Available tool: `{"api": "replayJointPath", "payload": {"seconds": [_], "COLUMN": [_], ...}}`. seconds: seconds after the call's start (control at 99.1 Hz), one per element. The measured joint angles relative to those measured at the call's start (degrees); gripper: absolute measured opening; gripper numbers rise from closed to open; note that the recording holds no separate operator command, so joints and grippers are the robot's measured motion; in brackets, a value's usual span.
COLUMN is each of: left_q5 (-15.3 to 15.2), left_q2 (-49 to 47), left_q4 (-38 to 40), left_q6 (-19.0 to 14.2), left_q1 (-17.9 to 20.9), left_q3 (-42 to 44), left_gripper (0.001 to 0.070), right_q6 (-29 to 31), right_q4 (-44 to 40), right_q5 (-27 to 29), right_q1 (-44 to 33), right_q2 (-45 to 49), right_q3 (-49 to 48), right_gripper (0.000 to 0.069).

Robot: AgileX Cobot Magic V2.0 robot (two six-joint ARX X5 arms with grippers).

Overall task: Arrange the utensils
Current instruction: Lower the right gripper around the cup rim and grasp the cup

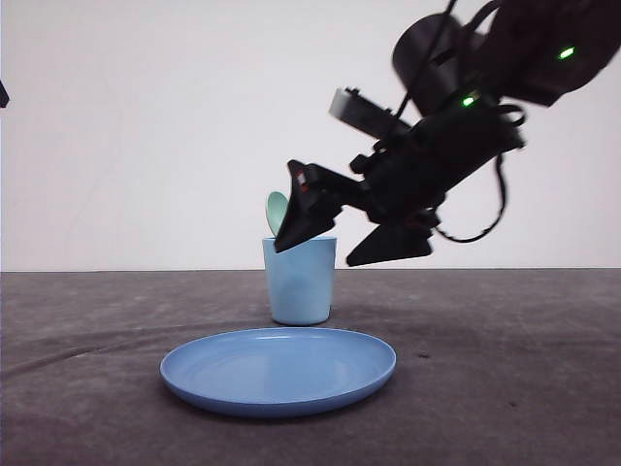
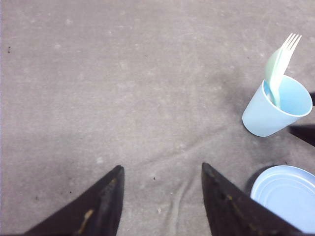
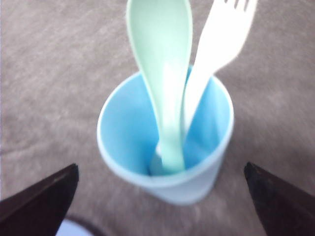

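The mint-green spoon [image 3: 160, 54] and the white fork [image 3: 221, 44] stand upright together inside the light blue cup [image 3: 123, 128], handles down. My right gripper [image 3: 161, 166] is open, with its fingers wide apart on either side of the cup and nothing between them. From the front, the right gripper [image 1: 315, 254] hangs just above and in front of the cup [image 1: 300, 286], and the spoon's bowl [image 1: 277, 212] peeks out behind it. My left gripper [image 2: 161, 167] is open over bare table, well away from the cup [image 2: 275, 110], spoon [image 2: 272, 73] and fork [image 2: 287, 49].
A round blue plate [image 1: 278, 369] lies on the grey table in front of the cup; its rim [image 2: 285, 196] shows near my left gripper's finger. The grey cloth [image 2: 123, 88] stretches wide to the left.
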Motion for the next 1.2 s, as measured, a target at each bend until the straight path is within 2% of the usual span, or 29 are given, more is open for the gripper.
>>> {"api": "replayJointPath", "payload": {"seconds": [0.262,0.514,0.575,0.706,0.767,1.029,1.2], "left_q5": [0.0,0.0,0.0,0.0,0.0,0.0,0.0], "left_q2": [0.0,0.0,0.0,0.0,0.0,0.0,0.0], "left_q4": [0.0,0.0,0.0,0.0,0.0,0.0,0.0], "left_q6": [0.0,0.0,0.0,0.0,0.0,0.0,0.0], "left_q1": [0.0,0.0,0.0,0.0,0.0,0.0,0.0], "left_q3": [0.0,0.0,0.0,0.0,0.0,0.0,0.0], "left_gripper": [0.0297,0.0297,0.0297,0.0297,0.0297,0.0297,0.0297], "right_q6": [-0.5,-2.1,-2.7,-3.5,-3.7,-3.9,-3.9], "right_q4": [-2.8,-4.3,-5.0,-5.6,-5.6,-5.7,-11.1], "right_q5": [-0.1,1.6,1.7,2.9,3.1,4.2,4.2], "right_q1": [0.7,1.2,1.2,1.2,1.3,1.6,1.7], "right_q2": [7.1,8.1,8.2,8.2,8.2,8.0,4.2], "right_q3": [8.1,10.3,10.3,10.3,10.3,10.4,10.4], "right_gripper": [0.0681,0.0677,0.0643,0.0515,0.0485,0.0465,0.0465]}}
